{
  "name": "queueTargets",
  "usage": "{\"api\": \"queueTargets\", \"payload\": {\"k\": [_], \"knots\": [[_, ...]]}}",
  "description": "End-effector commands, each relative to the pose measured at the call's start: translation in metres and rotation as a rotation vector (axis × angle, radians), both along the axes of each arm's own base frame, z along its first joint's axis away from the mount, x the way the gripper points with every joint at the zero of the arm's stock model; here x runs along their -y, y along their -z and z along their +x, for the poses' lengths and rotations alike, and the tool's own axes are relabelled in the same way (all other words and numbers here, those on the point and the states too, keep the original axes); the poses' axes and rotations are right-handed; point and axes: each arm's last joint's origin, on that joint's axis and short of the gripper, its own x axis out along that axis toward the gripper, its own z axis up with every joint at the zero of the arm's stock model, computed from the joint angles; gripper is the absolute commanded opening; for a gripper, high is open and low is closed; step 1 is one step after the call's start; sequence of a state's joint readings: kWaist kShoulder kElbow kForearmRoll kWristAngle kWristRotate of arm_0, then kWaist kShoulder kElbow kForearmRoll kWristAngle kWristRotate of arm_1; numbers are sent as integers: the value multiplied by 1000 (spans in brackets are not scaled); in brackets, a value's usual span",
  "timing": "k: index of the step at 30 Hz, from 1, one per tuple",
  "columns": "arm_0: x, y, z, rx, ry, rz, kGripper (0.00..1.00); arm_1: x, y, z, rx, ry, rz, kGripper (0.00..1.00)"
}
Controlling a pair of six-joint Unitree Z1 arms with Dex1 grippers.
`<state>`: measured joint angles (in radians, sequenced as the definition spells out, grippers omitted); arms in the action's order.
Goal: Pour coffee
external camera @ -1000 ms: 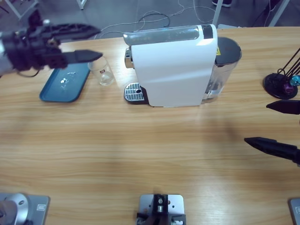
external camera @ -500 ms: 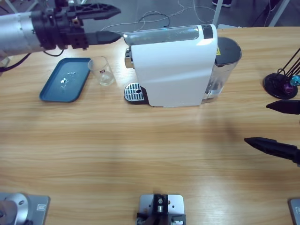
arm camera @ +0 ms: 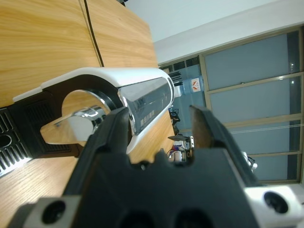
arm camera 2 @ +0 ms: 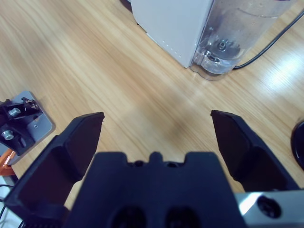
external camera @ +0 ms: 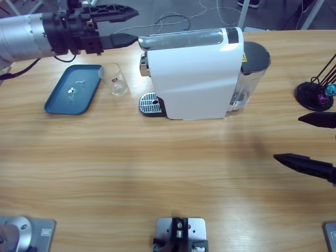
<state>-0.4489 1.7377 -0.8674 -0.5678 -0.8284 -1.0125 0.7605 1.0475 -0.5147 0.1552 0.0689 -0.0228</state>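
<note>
— Reaching in from the table's far left corner, that's the left gripper (external camera: 126, 24), jaws parted, one tip right at the silver lid of the coffee machine (external camera: 194, 73). See it?

— I do. Nothing between those jaws, though. Along its own wrist view the left gripper (arm camera: 161, 124) looks straight down the machine's long silver lid (arm camera: 145, 102), and the lower jaw sits against the lid's end. The chrome spout (arm camera: 71, 124) shows underneath it, with the drip grille (arm camera: 12, 142) at the edge.

— Where's the glass?

— The clear glass (external camera: 114, 79) stands upright on the wooden table (external camera: 157, 168), just left of the machine's drip tray (external camera: 149, 103), not under the spout. It is touching or nearly touching the right edge of the blue tray (external camera: 73, 89); I can't tell which.

— And the other arm?

— The right gripper (external camera: 315, 142) pokes in at the right edge, jaws spread wide, holding nothing, well apart from the machine. From its wrist, the right gripper (arm camera 2: 156, 128) hangs over bare wood, with the machine's white corner and the clear water tank (arm camera 2: 237, 33) beyond it, a black cable (arm camera 2: 270, 42) trailing off from the tank's base.

— What's the dark thing past it?

— A black round-based stand (external camera: 314, 95) near the right edge.
</note>
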Motion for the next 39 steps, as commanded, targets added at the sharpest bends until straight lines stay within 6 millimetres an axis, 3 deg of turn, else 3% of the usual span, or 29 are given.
{"api": "queueTargets", "payload": {"k": [1, 3, 5, 14, 17, 18, 19, 21, 22, 39], "knots": [[-4, 39, 2, -104, -5, 52, 536, 2, -1, -2, 13, 5, -12, 1000], [-7, 41, -1, -112, -6, 55, 549, 2, -1, -1, 13, 7, -14, 1000], [-8, 40, -2, -111, -3, 54, 656, 2, -1, -1, 13, 7, -15, 1000], [7, 23, 0, -69, 34, 23, 644, 1, -1, -1, 13, 8, -16, 1000], [20, 23, 2, -72, 61, 19, 578, 1, -1, -1, 13, 8, -16, 1000], [24, 22, 3, -72, 67, 16, 503, 1, -1, -1, 13, 8, -16, 1000], [26, 22, 4, -70, 72, 15, 397, 1, -1, -1, 13, 8, -16, 1000], [28, 21, 5, -64, 75, 12, 48, 1, -1, -1, 13, 8, -16, 1000], [28, 20, 5, -57, 77, 12, 0, 1, -1, -1, 13, 8, -16, 1000], [3, -48, -30, 157, 62, -51, 0, 3, 0, -1, 22, 22, -24, 1000]]}}
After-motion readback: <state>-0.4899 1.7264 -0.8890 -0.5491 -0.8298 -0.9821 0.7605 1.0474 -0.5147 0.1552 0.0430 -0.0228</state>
